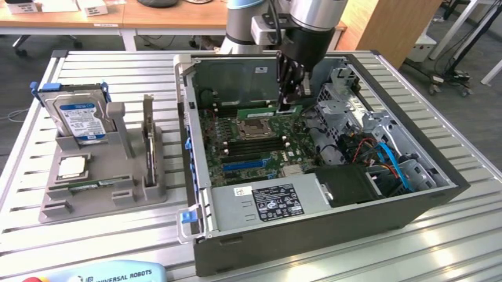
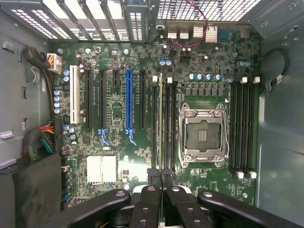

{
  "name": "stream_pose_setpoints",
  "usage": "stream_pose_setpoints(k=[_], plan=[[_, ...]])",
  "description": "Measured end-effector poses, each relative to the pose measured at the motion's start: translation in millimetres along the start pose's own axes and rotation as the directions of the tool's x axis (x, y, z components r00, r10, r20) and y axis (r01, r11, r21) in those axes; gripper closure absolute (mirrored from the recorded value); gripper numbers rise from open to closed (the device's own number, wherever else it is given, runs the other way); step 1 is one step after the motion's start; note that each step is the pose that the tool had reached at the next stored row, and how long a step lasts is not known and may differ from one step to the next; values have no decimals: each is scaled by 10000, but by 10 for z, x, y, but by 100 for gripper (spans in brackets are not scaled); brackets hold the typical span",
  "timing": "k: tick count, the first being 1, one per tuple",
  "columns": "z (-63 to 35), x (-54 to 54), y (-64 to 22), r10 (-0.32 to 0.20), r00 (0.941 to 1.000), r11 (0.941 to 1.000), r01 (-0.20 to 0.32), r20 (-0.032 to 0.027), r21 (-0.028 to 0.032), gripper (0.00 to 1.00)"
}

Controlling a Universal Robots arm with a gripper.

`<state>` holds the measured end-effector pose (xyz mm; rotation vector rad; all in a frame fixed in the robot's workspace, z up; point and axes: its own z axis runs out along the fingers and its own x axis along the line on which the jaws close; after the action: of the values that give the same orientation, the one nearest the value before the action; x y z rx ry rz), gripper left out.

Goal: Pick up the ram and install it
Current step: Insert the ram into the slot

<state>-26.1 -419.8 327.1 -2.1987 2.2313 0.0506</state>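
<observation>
My gripper (image 1: 288, 104) reaches down into the open computer case (image 1: 439, 194), shut on the ram (image 1: 263, 109), a slim green stick. From the wrist I see the ram (image 2: 160, 118) edge-on, gripped between the two black fingertips (image 2: 154, 178). It lines up along the black memory slots (image 2: 169, 123) just beside the empty processor socket (image 2: 202, 135). The ram does not touch a slot but hangs above it. On the far side of the socket lie several more empty memory slots (image 2: 242, 128).
At the exterior view's left a grey holder (image 1: 133, 188) carries a blue-labelled hard drive (image 1: 79, 114), a square silver processor chip (image 1: 72, 166) and another green stick (image 1: 84, 187). Case walls, a drive cage (image 1: 353, 111) and blue cables (image 1: 392, 161) hem in the motherboard.
</observation>
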Motion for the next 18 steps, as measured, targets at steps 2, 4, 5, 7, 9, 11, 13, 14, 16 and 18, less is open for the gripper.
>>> stream_pose_setpoints(k=[2, 4, 5, 7, 9, 11, 13, 14, 16, 18], plan=[[25, 0, 0, 0, 10000, 10000, 0, 1, 1, 89], [53, 1, -1, 0, 10000, 10000, 0, 1, 1, 89], [67, 2, -1, 0, 10000, 10000, 0, 1, 1, 89], [97, 3, 0, 0, 10000, 10000, 0, 2, 1, 89], [126, 3, 0, 0, 10000, 10000, 0, 1, 1, 89], [153, 5, 1, 0, 10000, 10000, 0, 0, 1, 89], [180, 5, 1, 0, 10000, 10000, 0, 0, 1, 89], [193, 5, 1, 0, 10000, 10000, 0, 0, 0, 89], [218, 6, 2, 0, 10000, 10000, 0, 0, 1, 89], [242, 7, 2, 0, 10000, 10000, 0, -1, 1, 89]])
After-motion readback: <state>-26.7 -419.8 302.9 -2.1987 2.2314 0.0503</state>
